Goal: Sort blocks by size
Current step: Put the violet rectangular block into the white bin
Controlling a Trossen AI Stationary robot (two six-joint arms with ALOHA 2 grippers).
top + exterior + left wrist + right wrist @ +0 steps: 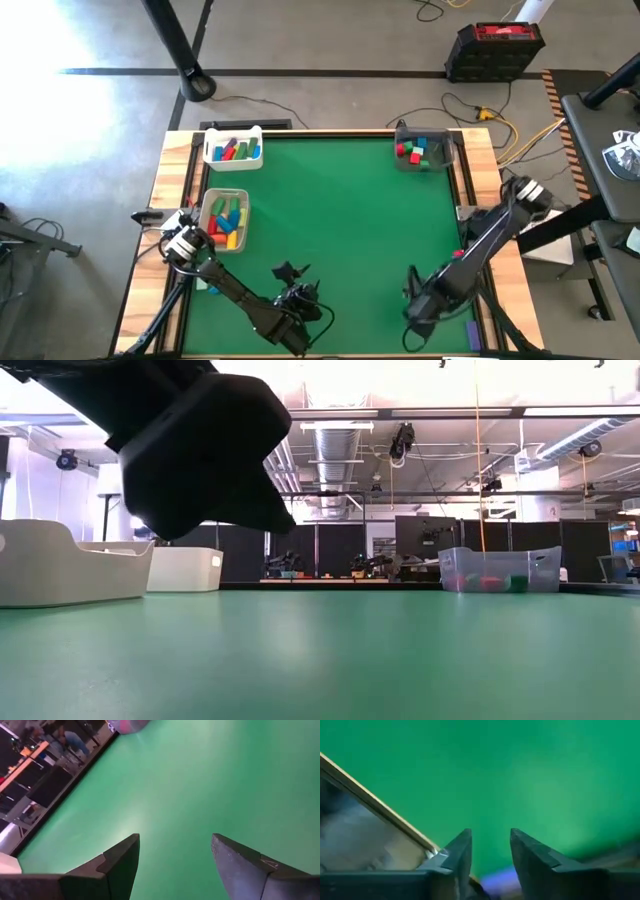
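Note:
The blocks lie sorted into three containers. A white tray [210, 150] at the far left holds red, green and blue bars [233, 150]. A second tray [243, 200] near the left edge holds yellow, green, blue and red blocks [226, 220]. A clear bin [447, 148] at the far right holds small red, green and blue blocks [418, 150]. A purple block [472, 335] lies by the near right edge. My left gripper [291, 271] [175, 837] hovers open over bare green mat near the near edge. My right gripper [410, 283] [490, 832] is open by a narrower gap, with nothing between its fingers.
The green mat [340, 220] is framed by a wooden border [175, 170]. In the low view a dark arm body [200, 450] hangs over the near left, with the white trays [60, 565] behind it and the clear bin [500, 570] far right. A wooden edge [375, 805] runs beside my right gripper.

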